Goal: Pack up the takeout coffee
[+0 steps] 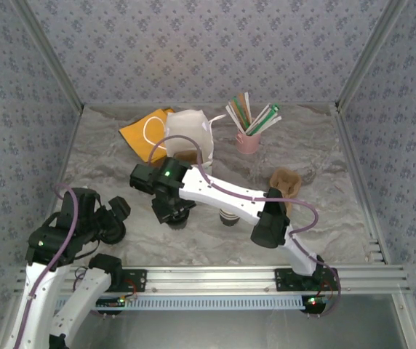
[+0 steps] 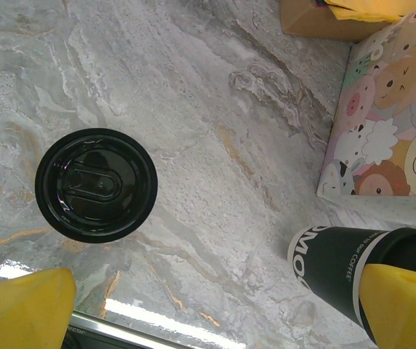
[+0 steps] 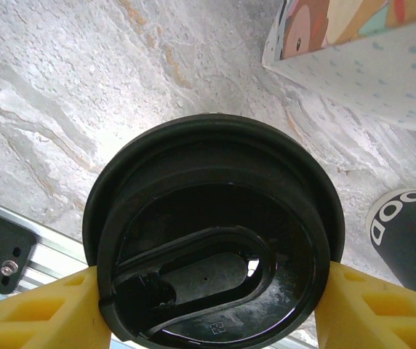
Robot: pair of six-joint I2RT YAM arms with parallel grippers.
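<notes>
**A:** Where is the takeout coffee cup [image 1: 228,217] now?

**B:** In the top view it is on the tabletop [image 1: 324,218], a little below the middle of the frame. The right arm hides its upper part. In the left wrist view another cup is in the lower right corner, and there I see a dark wall with white letters. One word reads "COFFEE".

**A:** Does it stand upright?

**B:** From above it seems to stand, but I cannot tell this with certainty.

**A:** And the right gripper [image 3: 212,309]?

**B:** It is partly open, and its yellow fingers [image 3: 41,313] press on both sides of a black lid [image 3: 215,233]. The lid is in the lower middle of the right wrist view, with its top side toward the camera. It is well above the tabletop. The cup is at the right edge of that frame, apart from the lid.

**A:** The left gripper [image 2: 215,309]?

**B:** It is wide open and holds nothing. In the top view it is in the lower left, to the left of the right gripper.

**A:** What else is on the tabletop?

**B:** A white paper bag [image 1: 190,134] with cartoon animals stands above the middle, and a yellow envelope [image 1: 144,129] lies beside it on the left. A pink cup with straws [image 1: 248,139] is to the right of the bag. A brown cardboard carrier [image 1: 284,182] is right of the middle.
</notes>
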